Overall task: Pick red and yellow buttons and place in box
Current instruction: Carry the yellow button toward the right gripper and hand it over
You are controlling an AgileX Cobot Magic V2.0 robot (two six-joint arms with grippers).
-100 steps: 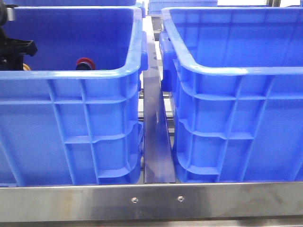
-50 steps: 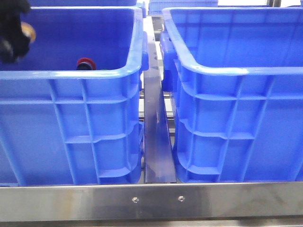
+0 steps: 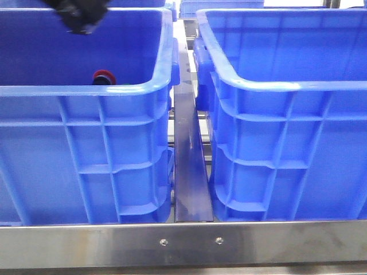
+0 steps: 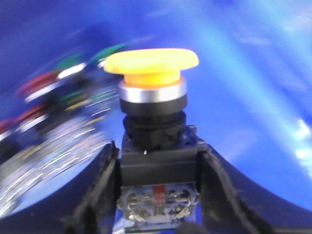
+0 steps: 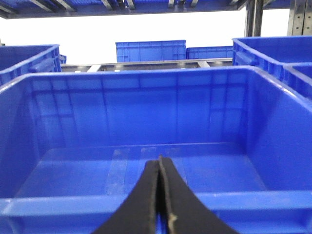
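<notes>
My left gripper is shut on the black body of a yellow button, whose mushroom cap points away from the fingers. In the front view that gripper is a dark blur high over the left crate, and the yellow cap is hidden there. A red button peeks over the left crate's near rim. The box is the blue crate on the right. In the right wrist view my right gripper is shut on nothing, facing the bare inside of the box.
A blurred heap of red, green and yellow buttons lies below the left gripper. A steel rail runs between the two crates and a steel bar crosses in front. More blue crates stand behind.
My left gripper has risen out of the left crate and moved right, from the left edge to the top of the front view, carrying the yellow button.
</notes>
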